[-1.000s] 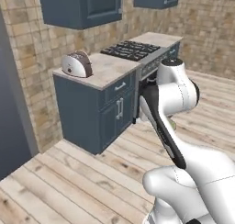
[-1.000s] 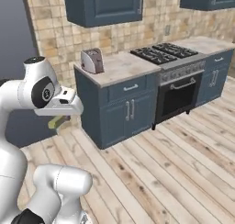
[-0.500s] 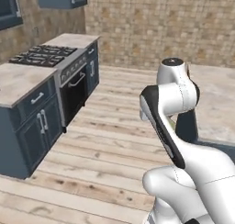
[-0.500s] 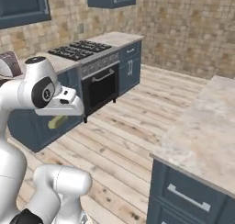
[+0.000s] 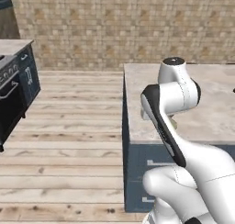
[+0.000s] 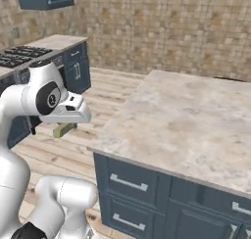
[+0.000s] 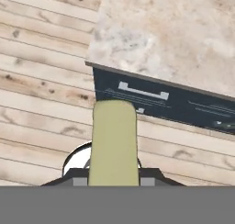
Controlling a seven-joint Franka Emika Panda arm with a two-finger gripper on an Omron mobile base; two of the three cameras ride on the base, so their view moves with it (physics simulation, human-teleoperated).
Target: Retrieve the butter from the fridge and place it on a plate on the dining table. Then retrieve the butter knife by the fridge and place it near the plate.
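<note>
My gripper (image 6: pixel 66 126) is shut on the butter (image 6: pixel 62 130), a pale yellow-green stick that juts out below the hand. In the hand view the butter (image 7: pixel 114 140) runs up from the gripper (image 7: pixel 114 178) over the wooden floor. The stick's tip points toward the near corner of the dining table (image 7: pixel 174 30). The dining table (image 6: pixel 186 120) has a beige marbled top and dark blue drawers, and stands to the right of the hand. It also fills the right half of the left base view, where the dining table (image 5: pixel 215 108) lies behind the arm. The plate, the fridge and the butter knife are out of view.
A stove with dark blue cabinets (image 6: pixel 29 57) stands along the left wall, its oven front (image 5: pixel 9 99) at the left edge. Wooden floor (image 5: pixel 69 126) lies between it and the table. A tan brick wall (image 5: pixel 114 25) closes the back.
The whole picture has swung: the base has turned, so the stove counter slid off to the left and the table came into view. The butter stays in the shut gripper.
</note>
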